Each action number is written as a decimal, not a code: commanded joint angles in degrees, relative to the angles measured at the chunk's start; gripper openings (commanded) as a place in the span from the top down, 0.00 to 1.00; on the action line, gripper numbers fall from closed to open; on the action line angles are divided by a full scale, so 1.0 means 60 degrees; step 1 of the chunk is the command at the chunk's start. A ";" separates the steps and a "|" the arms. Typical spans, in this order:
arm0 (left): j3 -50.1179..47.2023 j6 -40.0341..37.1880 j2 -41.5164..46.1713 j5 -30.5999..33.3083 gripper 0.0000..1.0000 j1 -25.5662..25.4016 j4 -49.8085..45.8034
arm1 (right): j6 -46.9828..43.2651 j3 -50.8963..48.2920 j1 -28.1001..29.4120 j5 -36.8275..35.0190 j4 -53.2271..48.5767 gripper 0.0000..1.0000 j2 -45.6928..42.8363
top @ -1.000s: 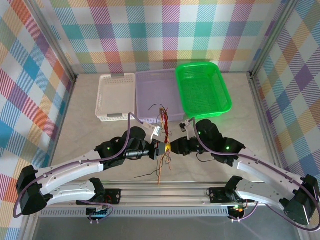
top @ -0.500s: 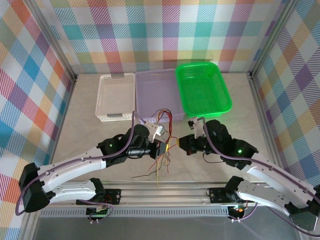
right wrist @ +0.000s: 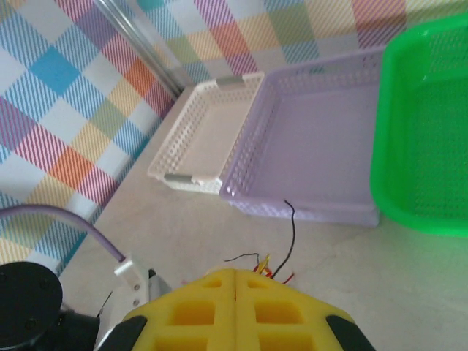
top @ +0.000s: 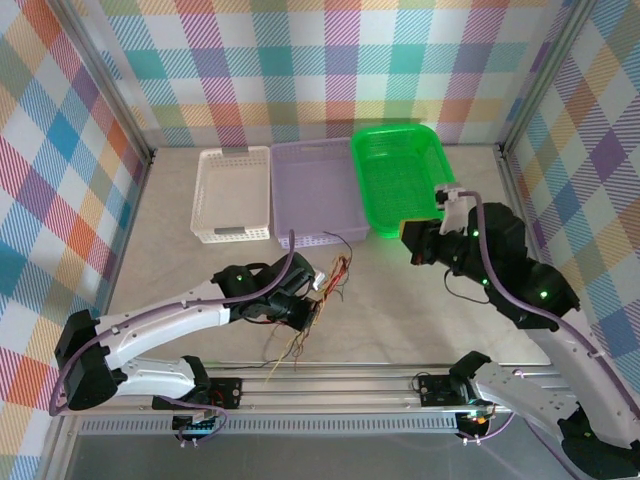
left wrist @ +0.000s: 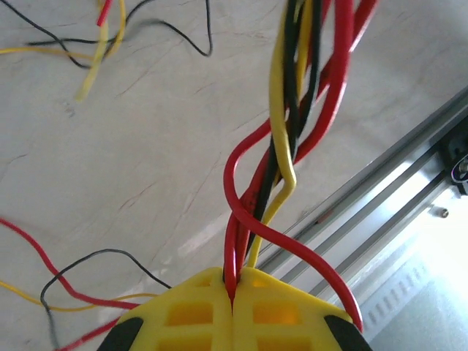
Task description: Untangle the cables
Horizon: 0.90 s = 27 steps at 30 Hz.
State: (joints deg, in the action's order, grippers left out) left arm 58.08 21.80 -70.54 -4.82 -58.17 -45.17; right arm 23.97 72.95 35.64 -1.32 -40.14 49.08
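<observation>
We log the left hand (top: pixel 303 311) clamped shut on the cables (top: pixel 328 282) over the near-middle worktop (top: pixel 170 270), bundle axis near-to-far. The right hand (top: pixel 411 246) is shut, apparently empty, well apart to the right. It must reach leftward, we judge.

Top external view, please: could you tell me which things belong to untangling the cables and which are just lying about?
Belonging to the job:
- cables
- left pincer, shut on the cables
- right pincer, shut

Just lying about:
- white basket
- purple basket
- green basket
</observation>
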 commanded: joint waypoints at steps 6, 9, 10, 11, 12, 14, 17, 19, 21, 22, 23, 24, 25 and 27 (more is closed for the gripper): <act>0.0564 -0.0525 0.0655 -0.0184 1.00 -0.0105 -0.0271 | 0.0336 -0.1663 -0.0066 0.3450 0.1762 0.69 0.0250; 0.0384 -0.0304 0.0920 -0.0455 1.00 -0.0104 0.0666 | 0.1314 -0.3136 -0.0069 0.4559 0.3714 0.58 0.0111; 0.0302 -0.0194 0.1019 -0.0456 1.00 -0.0104 0.1023 | 0.1525 -0.3511 -0.0055 0.4816 0.4286 0.57 0.0065; 0.0228 -0.0077 0.1115 -0.0486 1.00 -0.0105 0.1408 | 0.1783 -0.4008 -0.0016 0.5062 0.4932 0.57 0.0003; 0.0168 0.0082 0.1200 -0.0390 1.00 -0.0104 0.1755 | 0.1923 -0.4432 0.0070 0.5262 0.5562 0.56 -0.0063; 0.0031 0.0332 0.1336 -0.0281 1.00 -0.0104 0.2477 | 0.1989 -0.5082 0.0334 0.5222 0.6303 0.54 -0.0170; -0.0057 0.0695 0.1269 -0.0375 1.00 -0.0105 0.3397 | 0.1649 -0.5613 0.0875 0.4916 0.6815 0.53 -0.0161; -0.0005 0.0835 0.1094 -0.0554 1.00 -0.0106 0.3782 | 0.1502 -0.5947 0.1135 0.4857 0.7299 0.53 -0.0119; 0.0074 0.0935 0.0915 -0.0619 1.00 -0.0104 0.4002 | 0.1455 -0.6299 0.1273 0.4712 0.7840 0.51 -0.0154; 0.0108 0.0969 0.0860 -0.0680 1.00 -0.0108 0.4092 | 0.1455 -0.6475 0.1316 0.4657 0.8119 0.51 -0.0211; 0.0133 0.1027 0.0818 -0.0712 1.00 -0.0104 0.4170 | 0.1451 -0.6664 0.1366 0.4473 0.8370 0.51 -0.0290; 0.0149 0.1060 0.0784 -0.0774 1.00 -0.0112 0.4245 | 0.1447 -0.6856 0.1397 0.4252 0.8569 0.51 -0.0383; 0.0167 0.1096 0.0760 -0.0830 1.00 -0.0105 0.4312 | 0.1394 -0.6964 0.1425 0.4160 0.8626 0.52 -0.0427; 0.0157 0.1170 0.0785 -0.0825 1.00 -0.0108 0.4397 | 0.1226 -0.7056 0.1436 0.3914 0.8486 0.54 -0.0515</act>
State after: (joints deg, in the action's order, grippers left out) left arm 58.33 27.33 -66.08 -7.92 -58.15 -24.12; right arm 32.95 31.66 43.57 24.40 5.41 47.00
